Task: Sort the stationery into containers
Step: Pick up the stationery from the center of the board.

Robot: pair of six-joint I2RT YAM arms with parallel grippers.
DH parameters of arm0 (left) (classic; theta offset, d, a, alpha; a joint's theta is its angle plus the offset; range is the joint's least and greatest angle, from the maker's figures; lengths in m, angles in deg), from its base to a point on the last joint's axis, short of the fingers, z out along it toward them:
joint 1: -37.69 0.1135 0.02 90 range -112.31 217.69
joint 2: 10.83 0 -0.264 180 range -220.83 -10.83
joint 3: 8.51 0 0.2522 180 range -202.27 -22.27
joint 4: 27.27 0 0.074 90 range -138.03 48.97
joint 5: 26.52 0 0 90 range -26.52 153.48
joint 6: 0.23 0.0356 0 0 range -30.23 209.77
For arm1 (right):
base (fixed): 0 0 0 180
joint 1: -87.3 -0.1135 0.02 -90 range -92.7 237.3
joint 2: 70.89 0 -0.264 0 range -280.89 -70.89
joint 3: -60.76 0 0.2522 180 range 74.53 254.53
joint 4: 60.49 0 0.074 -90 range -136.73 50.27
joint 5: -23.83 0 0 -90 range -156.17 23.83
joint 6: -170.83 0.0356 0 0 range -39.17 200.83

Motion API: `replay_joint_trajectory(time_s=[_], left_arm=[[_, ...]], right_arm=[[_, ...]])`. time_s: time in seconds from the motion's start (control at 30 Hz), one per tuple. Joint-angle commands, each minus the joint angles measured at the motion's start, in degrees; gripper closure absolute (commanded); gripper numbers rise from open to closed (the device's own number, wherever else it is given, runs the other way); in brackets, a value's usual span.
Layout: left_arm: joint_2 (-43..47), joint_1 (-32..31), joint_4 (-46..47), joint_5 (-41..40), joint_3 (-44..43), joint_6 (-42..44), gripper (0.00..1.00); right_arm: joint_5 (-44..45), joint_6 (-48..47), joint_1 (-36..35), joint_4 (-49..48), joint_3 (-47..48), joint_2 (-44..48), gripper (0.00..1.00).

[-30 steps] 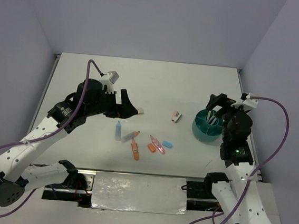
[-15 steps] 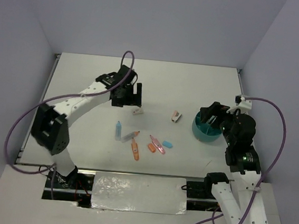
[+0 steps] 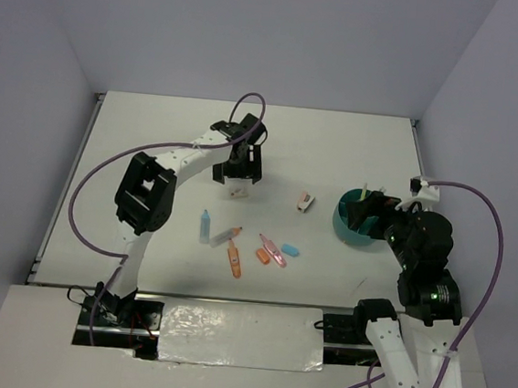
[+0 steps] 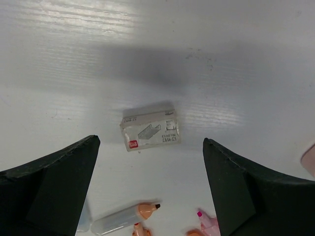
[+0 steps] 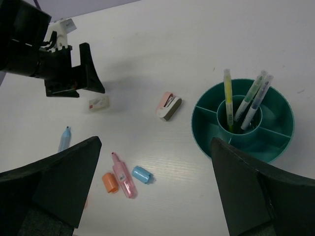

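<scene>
Now the white worktop (image 3: 155, 129) carries everything. Left jaws and right jaws both stand wide apart, gripping nothing. The teal cup (image 5: 275, 147) stands at right, three pens (image 5: 246, 105) upright in its centre well. Highlighters (image 5: 123, 174) lie loose mid-worktop. A small staple box (image 4: 150, 129) lies under the left jaws, untouched.

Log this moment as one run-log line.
left gripper: open, over small white box | right gripper: open, empty, near teal cup | cup centre: three pens
</scene>
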Motion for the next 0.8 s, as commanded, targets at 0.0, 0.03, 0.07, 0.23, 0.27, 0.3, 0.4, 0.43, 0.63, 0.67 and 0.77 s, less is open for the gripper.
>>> replay_joint_trajectory(time_s=[0.0, 0.03, 0.07, 0.23, 0.27, 0.3, 0.4, 0.43, 0.63, 0.67, 0.77], left_arm=[[-3.3, -0.5, -4.5, -4.3, -3.4, -2.6, 0.01], [-3.9, -0.7, -4.9, -4.5, -3.5, -3.1, 0.01], [-4.5, -0.7, -5.2, -4.6, -3.6, -3.3, 0.01], [-7.0, -1.7, -5.1, -5.5, -3.3, -4.4, 0.07], [-7.4, -1.9, -5.0, -5.2, -3.2, -4.4, 0.11], [-7.7, -1.9, -4.6, -4.3, -2.5, -4.4, 0.13], [-7.1, -2.3, -2.1, -3.3, 0.0, -4.3, 0.29], [-6.8, -2.4, -1.6, -2.8, 0.2, -4.3, 0.39], [0.3, -3.5, -0.7, 0.8, 0.6, -6.3, 0.98], [3.5, -3.9, 0.3, 2.1, 0.8, -8.0, 1.00], [10.4, -5.9, 2.9, 8.5, 2.6, -12.5, 1.00]], right_arm=[[-1.3, -0.8, -0.1, 1.8, 0.4, 0.9, 0.00], [-1.3, -1.2, -0.1, 2.2, 0.6, 1.0, 0.00], [-1.2, -1.3, -0.1, 2.4, 1.1, 1.0, 0.00], [-1.5, -1.4, -0.5, 2.2, 2.3, -0.1, 0.00], [-1.8, -1.3, -0.4, 1.9, 2.4, -0.2, 0.00], [-2.2, -1.2, -0.4, 1.7, 2.4, -0.4, 0.00], [-2.9, -0.9, -0.4, 1.0, 2.6, -1.1, 0.00], [-3.3, -0.6, -0.5, 0.8, 2.8, -1.3, 0.00], [-13.2, 3.4, -0.5, -3.9, -1.0, -1.8, 0.00], [-14.8, 4.9, -0.5, -5.4, -2.4, -1.7, 0.00], [-19.5, 12.3, -0.6, -12.9, -9.5, -0.2, 0.00]])
